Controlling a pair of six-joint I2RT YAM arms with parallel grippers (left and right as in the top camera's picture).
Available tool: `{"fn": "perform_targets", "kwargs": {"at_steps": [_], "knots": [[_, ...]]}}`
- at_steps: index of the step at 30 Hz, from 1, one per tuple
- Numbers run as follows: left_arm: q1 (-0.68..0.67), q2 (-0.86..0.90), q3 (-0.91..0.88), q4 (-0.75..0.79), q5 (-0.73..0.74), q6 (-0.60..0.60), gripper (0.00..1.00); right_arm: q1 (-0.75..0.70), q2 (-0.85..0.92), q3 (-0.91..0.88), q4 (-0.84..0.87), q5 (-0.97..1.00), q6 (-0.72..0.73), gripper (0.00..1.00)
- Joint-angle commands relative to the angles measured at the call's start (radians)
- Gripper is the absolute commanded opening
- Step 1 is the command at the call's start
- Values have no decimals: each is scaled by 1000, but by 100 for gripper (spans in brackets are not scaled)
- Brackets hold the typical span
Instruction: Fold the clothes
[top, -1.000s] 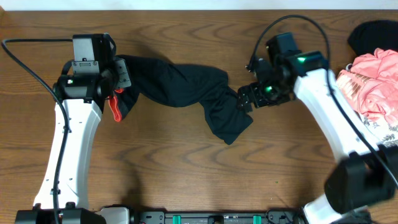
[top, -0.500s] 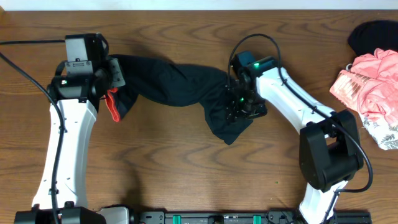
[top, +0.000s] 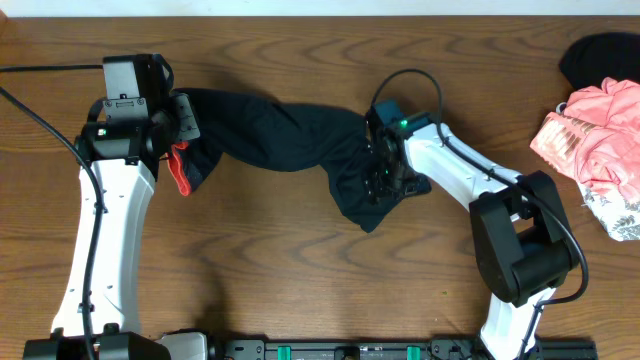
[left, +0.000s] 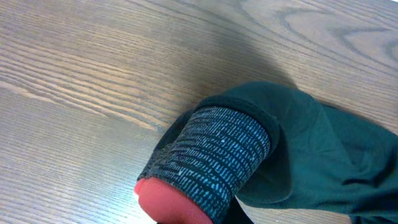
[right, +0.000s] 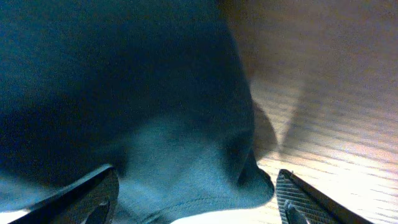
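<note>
The clothes (top: 290, 135), black leggings, lie stretched across the table from left to centre. Their grey-speckled waistband (left: 214, 158) with its coral-red edge (top: 183, 175) is at the left. My left gripper (top: 186, 140) is shut on that waistband end; its fingers are hidden in the left wrist view. My right gripper (top: 385, 185) sits low over the bunched leg end (top: 365, 205). It is open, with its two fingers (right: 93, 199) standing wide on either side of a fold of the black fabric (right: 186, 162), not pinching it.
A pink ruffled garment (top: 600, 140) lies at the right edge on a white floral cloth (top: 622, 215). A dark item (top: 600, 55) sits in the far right corner. The right arm's elbow (top: 520, 240) stands near the front centre-right.
My right arm has come down onto the leg end, and its jaws have narrowed a little around the fabric. The left gripper keeps its hold, nearly still.
</note>
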Motion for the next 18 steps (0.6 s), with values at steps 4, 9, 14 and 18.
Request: {"fn": "perform_targets", "kwargs": {"at_steps": [4, 9, 14, 18], "knots": [[3, 6, 2, 1, -11, -2, 6, 15, 10, -45, 51, -5, 18, 50], [3, 6, 2, 0, -11, -2, 6, 9, 10, -45, 98, -2, 56, 1], [3, 5, 2, 1, -11, -1, 7, -43, -27, -27, 99, 110, 167, 1], [5, 4, 2, 40, -11, -1, 6, -148, -127, 33, 65, 233, 178, 1]]}}
